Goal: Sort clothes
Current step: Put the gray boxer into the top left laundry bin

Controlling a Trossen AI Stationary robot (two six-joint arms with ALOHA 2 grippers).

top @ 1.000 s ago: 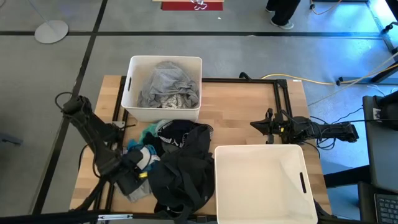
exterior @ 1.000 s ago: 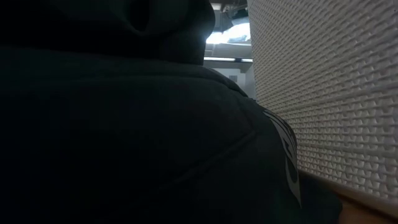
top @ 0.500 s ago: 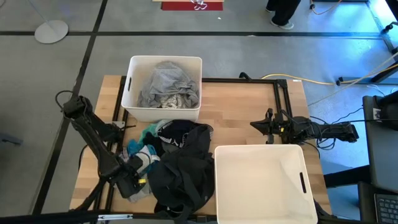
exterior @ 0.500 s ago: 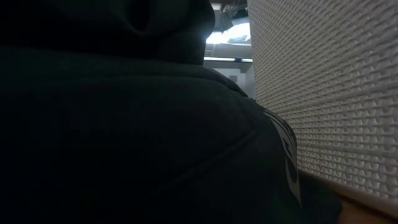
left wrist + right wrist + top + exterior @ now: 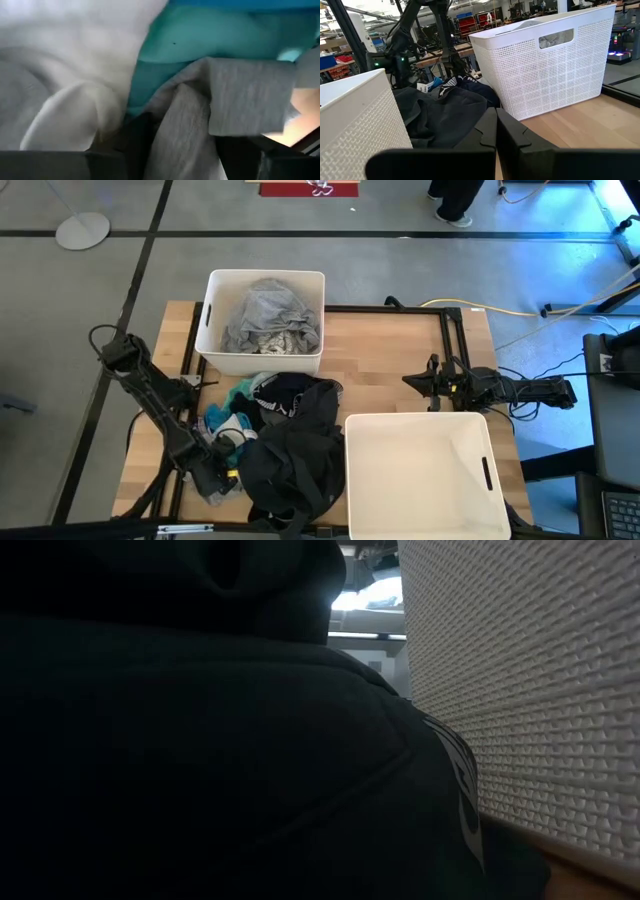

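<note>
- Partly sorted: grey and white-printed fabric garments (image 5: 265, 320) already lying in the white rectangular plastic bin at the counter's far edge (image 5: 262, 360), well beyond the left gripper (image 5: 212, 476).
- Second, larger white plastic bin (image 5: 415, 430) just past the heap on its other side, holding nothing as far as can be seen.
- Bulk left to do: heap of black fabric garments (image 5: 295, 450) on the wooden counter (image 5: 385, 365), with teal and mint green fabric pieces (image 5: 222, 418) beside the left gripper.
- Left gripper down in the near edge of the heap, fingers spread around a fold of grey fabric (image 5: 200, 115), white (image 5: 65, 75) and teal (image 5: 200, 35) cloth just ahead; not yet pinched.
- Right gripper (image 5: 496, 127) parked apart from the heap, fingers pressed together, holding nothing.
- In the way: black garments overlapping the small pieces, likely to drag along; low view blocked by black cloth (image 5: 200, 740).
</note>
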